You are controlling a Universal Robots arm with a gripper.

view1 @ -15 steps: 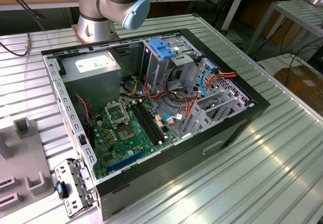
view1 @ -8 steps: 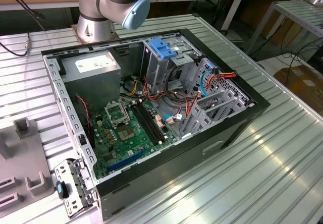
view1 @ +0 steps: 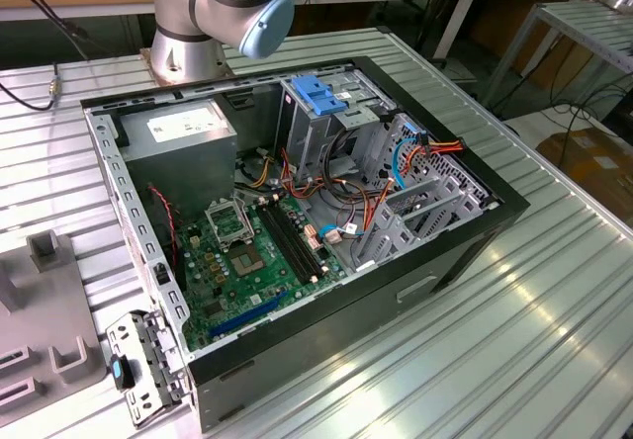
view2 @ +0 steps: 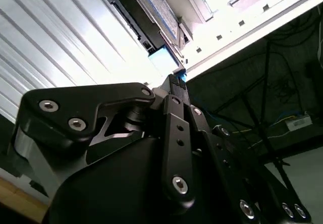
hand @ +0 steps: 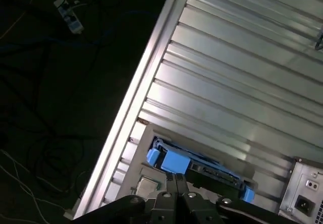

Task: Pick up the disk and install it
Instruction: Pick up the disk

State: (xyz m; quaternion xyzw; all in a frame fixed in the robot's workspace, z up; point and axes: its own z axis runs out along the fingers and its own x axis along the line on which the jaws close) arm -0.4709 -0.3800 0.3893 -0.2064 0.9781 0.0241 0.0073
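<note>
In both wrist views the disk (hand: 212, 171) (view2: 160, 12) rests in a grey holder on the ribbed metal table, near the table's edge. Its blue end tab (hand: 171, 161) (view2: 161, 60) points toward my gripper (hand: 177, 176) (view2: 176, 77). The two fingers look pressed together with nothing between them, and their tips are well above the disk. The open computer case (view1: 495, 212) lies on its side in the exterior view, with its tall metal drive cage (view1: 326, 132) carrying a blue latch.
My arm's base and elbow (view1: 223, 9) stand behind the case. A grey power-supply box (view1: 183, 128) fills the case's far left corner; a motherboard (view1: 247, 251) and loose cables (view1: 396, 172) lie inside. The table edge (hand: 136, 103) drops to a dark floor with cables. Grey fixtures (view1: 49, 251) sit at the exterior view's left.
</note>
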